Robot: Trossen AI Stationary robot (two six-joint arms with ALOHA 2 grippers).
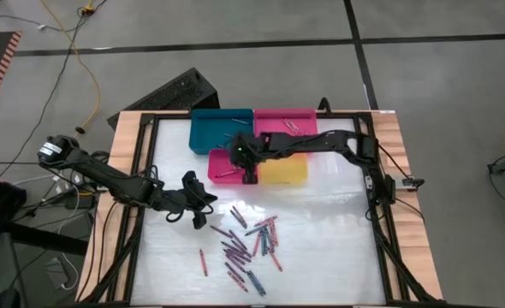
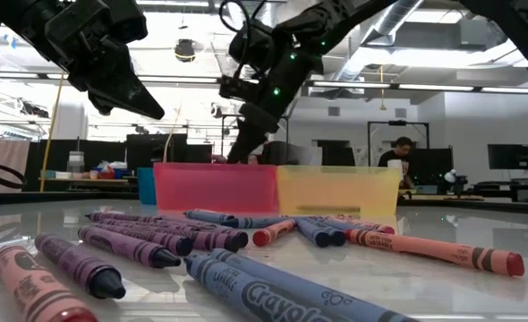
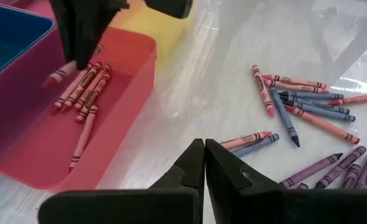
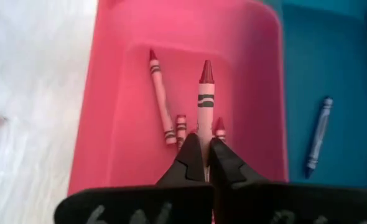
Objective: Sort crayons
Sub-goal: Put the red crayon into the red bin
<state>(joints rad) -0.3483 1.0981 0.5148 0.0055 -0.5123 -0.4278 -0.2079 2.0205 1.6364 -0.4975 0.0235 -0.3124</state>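
White tabletop, loose crayons (image 1: 248, 244) scattered: my right gripper (image 4: 204, 163), over the red tray (image 4: 115, 93), pinches a red crayon (image 4: 206, 99); my left gripper (image 3: 204, 163) hovers closed, empty. Released high, the crayon could bounce out.

Glossy plastic trays (image 1: 228, 170); paper-wrapped crayons (image 1: 251, 245); wood-edged table (image 1: 129, 137).

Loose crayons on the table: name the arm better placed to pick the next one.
Left. Its shut, empty claw hangs beside the loose crayons, while the right claw is over the red tray, shut on a red crayon.
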